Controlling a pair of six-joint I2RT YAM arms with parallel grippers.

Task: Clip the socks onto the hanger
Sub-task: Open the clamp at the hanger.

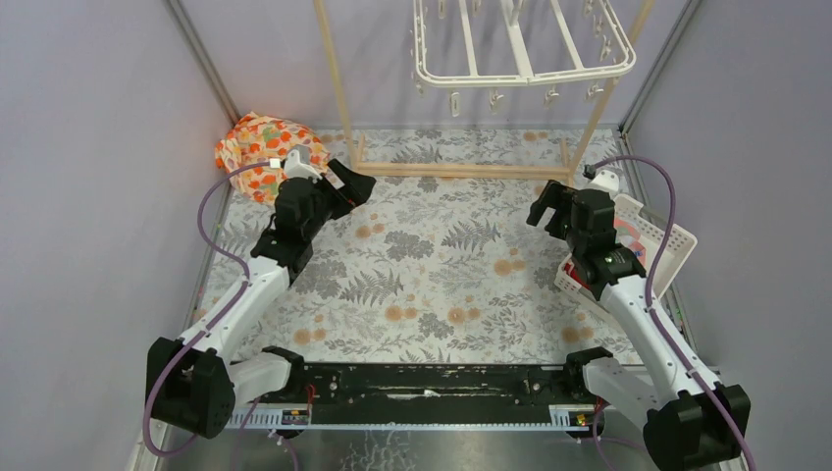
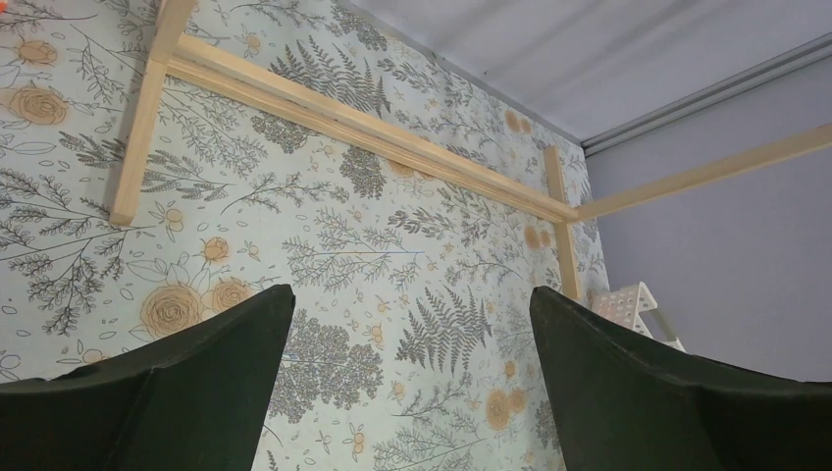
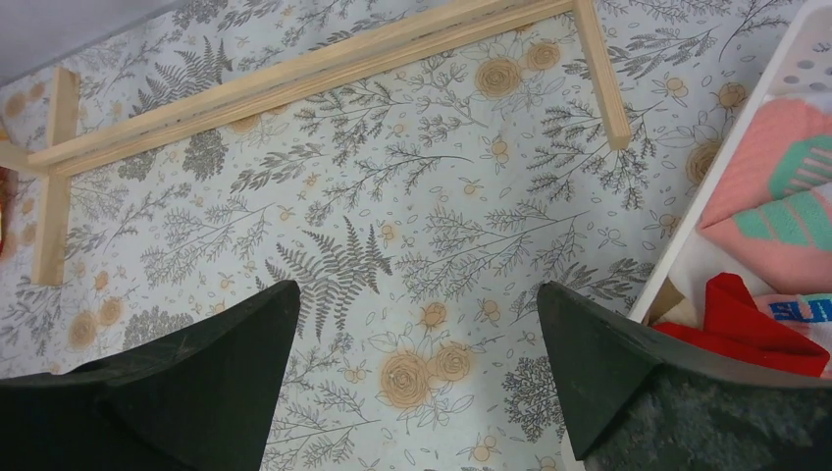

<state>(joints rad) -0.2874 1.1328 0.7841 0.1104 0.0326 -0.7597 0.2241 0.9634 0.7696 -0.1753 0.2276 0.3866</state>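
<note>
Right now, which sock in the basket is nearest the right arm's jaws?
The bright red sock in the white basket, right beside the open jaws of the right gripper. The pink and teal sock lies farther off.

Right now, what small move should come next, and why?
Probably swing the right gripper toward the red sock in the basket beside it: the gripper is open and empty, and the visible clips of the hanger hold nothing.
</note>
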